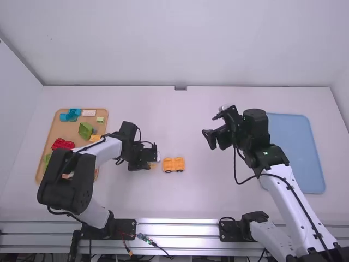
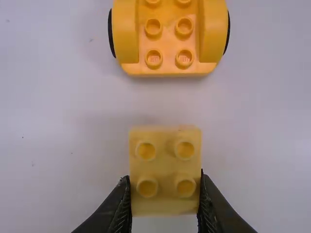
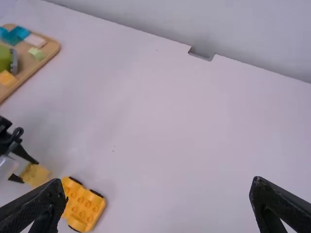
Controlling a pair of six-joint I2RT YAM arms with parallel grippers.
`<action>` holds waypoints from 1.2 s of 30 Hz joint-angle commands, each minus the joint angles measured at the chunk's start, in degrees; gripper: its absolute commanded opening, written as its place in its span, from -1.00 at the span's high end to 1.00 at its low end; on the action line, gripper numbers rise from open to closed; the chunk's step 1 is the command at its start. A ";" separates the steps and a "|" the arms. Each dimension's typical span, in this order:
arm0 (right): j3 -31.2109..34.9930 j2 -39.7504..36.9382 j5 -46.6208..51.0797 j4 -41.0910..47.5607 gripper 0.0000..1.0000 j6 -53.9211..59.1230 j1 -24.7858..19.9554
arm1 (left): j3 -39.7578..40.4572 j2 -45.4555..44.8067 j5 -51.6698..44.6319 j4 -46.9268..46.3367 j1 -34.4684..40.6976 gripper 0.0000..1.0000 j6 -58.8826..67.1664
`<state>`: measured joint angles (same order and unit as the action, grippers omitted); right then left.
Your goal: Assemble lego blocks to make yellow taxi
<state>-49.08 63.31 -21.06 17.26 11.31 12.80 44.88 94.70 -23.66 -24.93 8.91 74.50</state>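
Note:
My left gripper (image 1: 151, 163) is low over the table, just left of the orange-yellow wheeled car base (image 1: 174, 165). In the left wrist view, my left gripper (image 2: 165, 196) is shut on a pale yellow two-by-two block (image 2: 165, 170), studs facing the camera; a gap separates it from the car base (image 2: 168, 39). My right gripper (image 1: 216, 143) hangs above the table, right of the base. Its fingers stand wide apart in the right wrist view, where my right gripper (image 3: 158, 204) is empty; the car base (image 3: 82, 206) and pale yellow block (image 3: 35, 174) appear at lower left.
A wooden tray (image 1: 56, 128) at the left holds several loose blocks, among them a green block (image 1: 85, 130), red blocks (image 1: 62, 144) and blue blocks (image 1: 70, 115). A blue tray (image 1: 297, 150) lies at the right, partly behind the right arm.

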 commanded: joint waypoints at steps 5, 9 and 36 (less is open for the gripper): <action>-1.53 9.84 -13.77 -0.26 -0.99 16.11 -1.16 | 0.44 0.90 0.52 0.52 0.00 0.72 1.84; -1.53 16.61 -22.49 0.00 -0.99 26.21 -1.27 | 0.42 0.90 0.37 1.05 -0.07 0.70 1.88; -1.53 30.25 -26.69 5.86 -0.99 52.54 2.60 | -3.17 0.66 3.06 10.84 -0.28 -0.98 -7.89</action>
<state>-49.12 92.99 -47.40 23.42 63.40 15.38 42.04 95.04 -20.84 -13.98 8.88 69.63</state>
